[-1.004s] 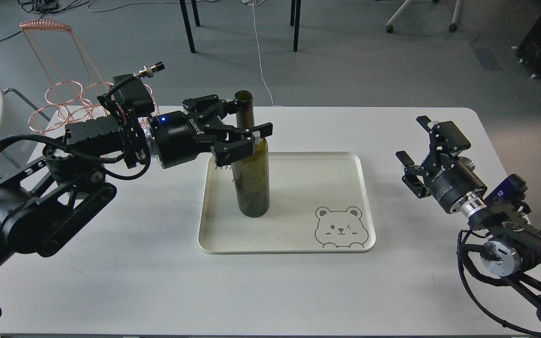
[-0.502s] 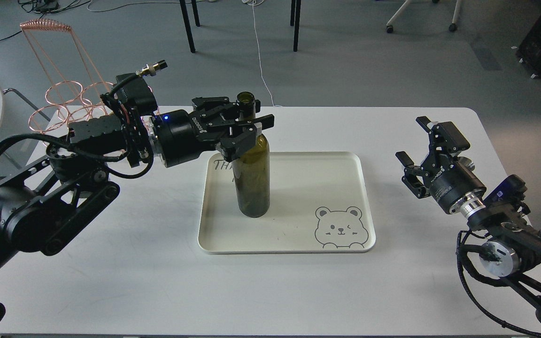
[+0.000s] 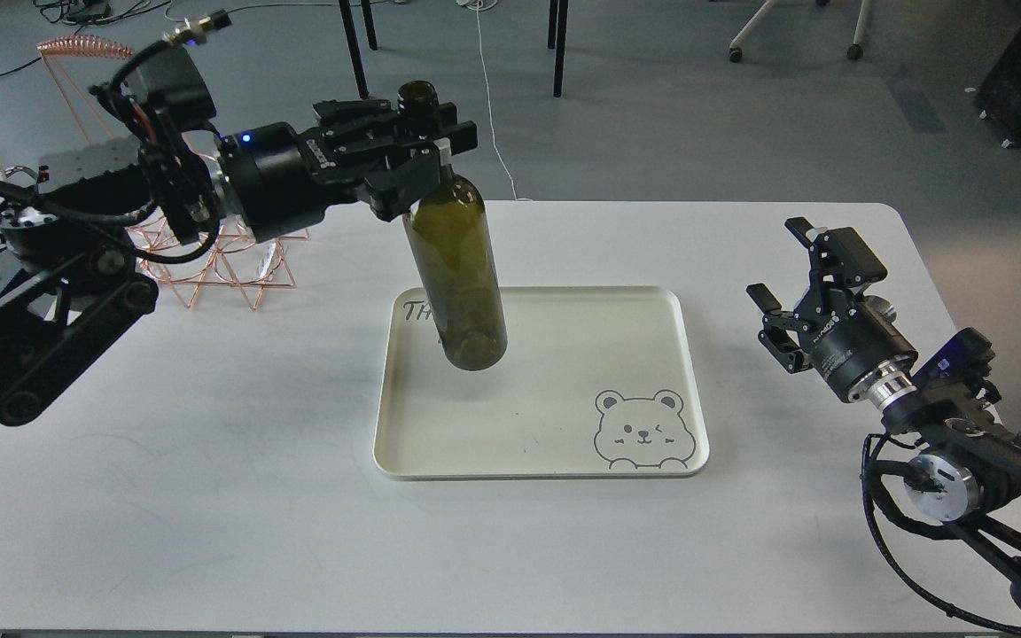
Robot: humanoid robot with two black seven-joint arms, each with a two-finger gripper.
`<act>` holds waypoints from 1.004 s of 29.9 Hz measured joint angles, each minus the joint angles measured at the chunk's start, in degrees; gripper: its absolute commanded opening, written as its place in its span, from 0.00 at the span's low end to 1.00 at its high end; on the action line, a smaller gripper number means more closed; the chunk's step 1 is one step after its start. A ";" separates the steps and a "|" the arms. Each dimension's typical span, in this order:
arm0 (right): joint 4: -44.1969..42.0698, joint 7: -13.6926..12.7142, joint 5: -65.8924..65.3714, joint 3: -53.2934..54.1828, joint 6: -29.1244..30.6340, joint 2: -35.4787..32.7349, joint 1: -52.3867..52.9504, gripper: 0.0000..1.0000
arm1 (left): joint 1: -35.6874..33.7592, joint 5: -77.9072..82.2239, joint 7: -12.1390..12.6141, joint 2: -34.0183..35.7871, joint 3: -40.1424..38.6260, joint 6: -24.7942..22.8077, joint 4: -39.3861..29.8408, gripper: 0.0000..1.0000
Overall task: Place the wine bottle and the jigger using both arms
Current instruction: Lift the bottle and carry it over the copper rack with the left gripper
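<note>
The left gripper (image 3: 426, 146) is pinching the neck of the wine bottle (image 3: 457, 266). Its fingers sit on both sides of the thin neck, just under the open mouth of the bottle. The wine bottle is dark green and hangs in the air, held up by that grip. It leans a little, with its top toward the left edge of the surface (image 3: 209, 496) and its round bottom more to the right. Its bottom floats above the left part of the tray (image 3: 546, 465), not touching it.

The tray is cream colored and lies flat in the middle of the surface. A little bear face (image 3: 643, 429) is drawn in the tray's near right corner. Some dark writing shows in its far left corner, partly hidden behind the bottle.

The right gripper (image 3: 790, 288) is near the right edge of the surface, well apart from the tray. Its fingers are spread and hold nothing.

A copper wire rack (image 3: 209, 257) stands near the far left corner of the surface, partly hidden behind the left arm.

The surface is white. Beyond its far edge is a gray floor with dark table legs (image 3: 355, 49) and a thin white cable (image 3: 488, 97).
</note>
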 measured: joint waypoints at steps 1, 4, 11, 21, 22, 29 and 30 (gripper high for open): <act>0.00 0.00 0.00 0.01 -0.12 0.01 0.00 0.98 | -1.53 -1.36 0.02 1.55 0.11 -0.09 0.69 0.08; -0.02 0.00 0.00 0.01 -0.27 0.05 0.00 0.98 | -4.51 -3.68 0.00 4.29 0.29 -0.23 4.96 0.08; -0.09 0.00 -0.11 -0.08 -0.40 0.16 -0.01 0.99 | -10.04 -3.86 0.02 5.64 0.39 -0.25 19.70 0.08; -0.01 0.00 -0.17 -0.09 -0.40 0.02 0.00 0.99 | -13.04 -3.43 0.02 5.73 5.84 1.27 30.03 0.09; -0.01 0.00 -0.17 -0.09 -0.40 0.02 -0.01 0.99 | -13.77 -3.44 0.02 5.73 7.25 1.87 30.53 0.09; -0.01 0.00 -0.17 -0.07 -0.40 0.12 -0.07 0.99 | -16.70 -3.73 0.01 5.74 13.11 5.21 33.83 0.09; -0.01 0.00 -0.17 -0.05 -0.40 0.12 -0.09 0.98 | -16.72 -3.74 0.01 5.74 13.24 5.38 34.13 0.09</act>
